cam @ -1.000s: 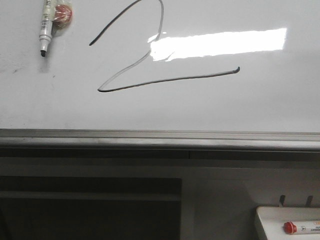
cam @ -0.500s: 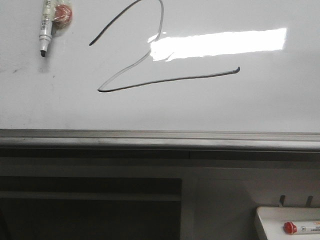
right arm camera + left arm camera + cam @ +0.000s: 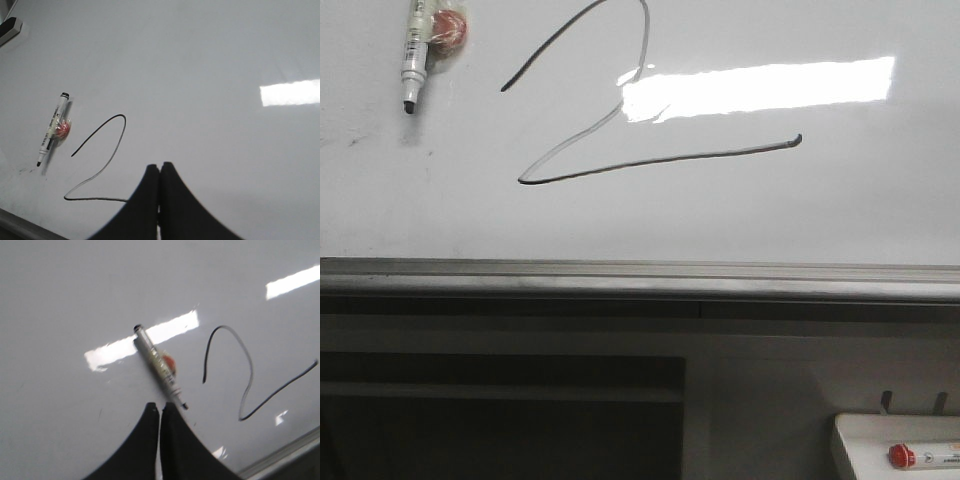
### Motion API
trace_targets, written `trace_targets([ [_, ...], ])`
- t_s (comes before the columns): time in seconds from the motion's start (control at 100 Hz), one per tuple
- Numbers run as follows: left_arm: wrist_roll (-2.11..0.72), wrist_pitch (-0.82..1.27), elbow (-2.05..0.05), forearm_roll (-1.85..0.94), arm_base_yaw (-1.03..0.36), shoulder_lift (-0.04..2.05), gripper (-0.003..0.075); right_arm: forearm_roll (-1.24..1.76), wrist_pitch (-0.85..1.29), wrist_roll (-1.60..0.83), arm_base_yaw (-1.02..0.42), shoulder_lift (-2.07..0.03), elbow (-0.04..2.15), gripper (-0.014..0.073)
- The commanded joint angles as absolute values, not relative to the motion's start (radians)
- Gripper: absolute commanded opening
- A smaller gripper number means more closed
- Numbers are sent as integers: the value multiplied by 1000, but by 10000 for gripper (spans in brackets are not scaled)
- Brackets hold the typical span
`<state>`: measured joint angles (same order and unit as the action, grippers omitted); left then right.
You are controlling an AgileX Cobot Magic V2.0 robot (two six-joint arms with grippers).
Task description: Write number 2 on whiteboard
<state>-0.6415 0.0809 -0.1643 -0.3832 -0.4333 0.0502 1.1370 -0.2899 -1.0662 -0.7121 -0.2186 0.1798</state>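
The whiteboard (image 3: pixel 770 220) fills the upper front view, with a bright light reflection on it. The number 2 (image 3: pixel 660 160) is drawn on it in a thin dark line, with a curved top, a faint diagonal and a long slanted base. It also shows in the left wrist view (image 3: pixel 280 389) and the right wrist view (image 3: pixel 95 199). An uncapped marker (image 3: pixel 415 45) lies on the board to the left of the 2, with a small red object (image 3: pixel 447 30) beside it. My left gripper (image 3: pixel 160 405) is shut and empty, held back from the board. My right gripper (image 3: pixel 160 165) is shut and empty over the board, right of the 2.
The grey metal rail (image 3: pixel 640 278) runs along the board's lower edge, with dark shelving below it. A small white tray (image 3: pixel 890 440) at the lower right holds a red-capped marker (image 3: pixel 920 457).
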Motion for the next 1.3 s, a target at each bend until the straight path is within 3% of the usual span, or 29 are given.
trace_targets([
  [0.0,-447,0,-143,-218,-366,60,-20,1118,-316,-1071,-704,-224,205,-72],
  [0.12,-100,0,-68,0,-257,60,-20,1118,-316,-1071,-704,-224,205,-72],
  [0.22,13,9,-13,12,-199,60,-20,1118,-316,-1071,-704,-224,205,-72],
  [0.42,15,231,12,13,-182,46,-20,1118,-316,-1071,-704,-224,205,-72],
  [0.58,15,262,12,10,-182,-35,-20,1118,-316,-1071,-704,-224,205,-72],
  [1.29,15,251,12,10,-182,-27,-20,1118,-312,-1071,-704,-224,205,-72],
])
